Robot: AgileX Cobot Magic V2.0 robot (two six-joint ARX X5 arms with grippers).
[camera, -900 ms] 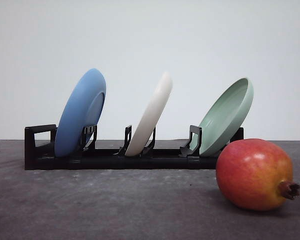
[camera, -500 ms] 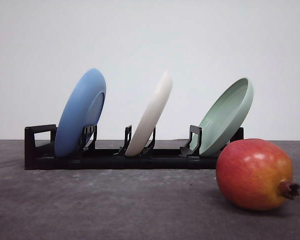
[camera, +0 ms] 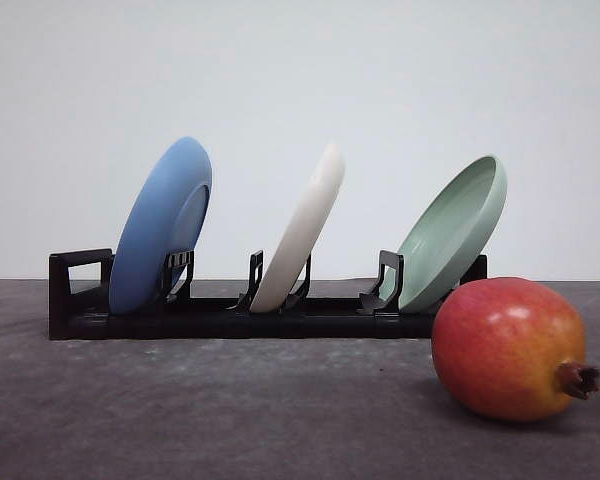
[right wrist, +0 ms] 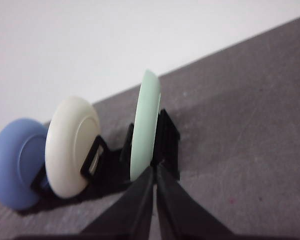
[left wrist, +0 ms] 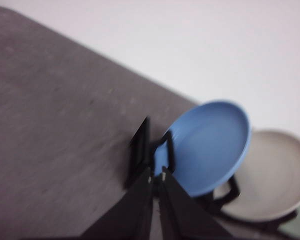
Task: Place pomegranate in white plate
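Note:
The pomegranate (camera: 508, 347), red fading to orange with a brown crown pointing right, lies on the grey table at the front right. The white plate (camera: 302, 227) stands on edge in the middle slot of a black rack (camera: 230, 320); its hollow face shows in the left wrist view (left wrist: 275, 175) and its back in the right wrist view (right wrist: 70, 145). My left gripper (left wrist: 157, 176) is shut with nothing in it, hanging in front of the blue plate. My right gripper (right wrist: 154, 170) is shut and empty too, in front of the mint-green plate's edge.
A blue plate (camera: 162, 225) leans in the rack's left slot and a mint-green plate (camera: 455, 232) in its right slot, just behind the fruit. Bare grey tabletop (camera: 230, 410) stretches in front of the rack. A pale wall stands behind.

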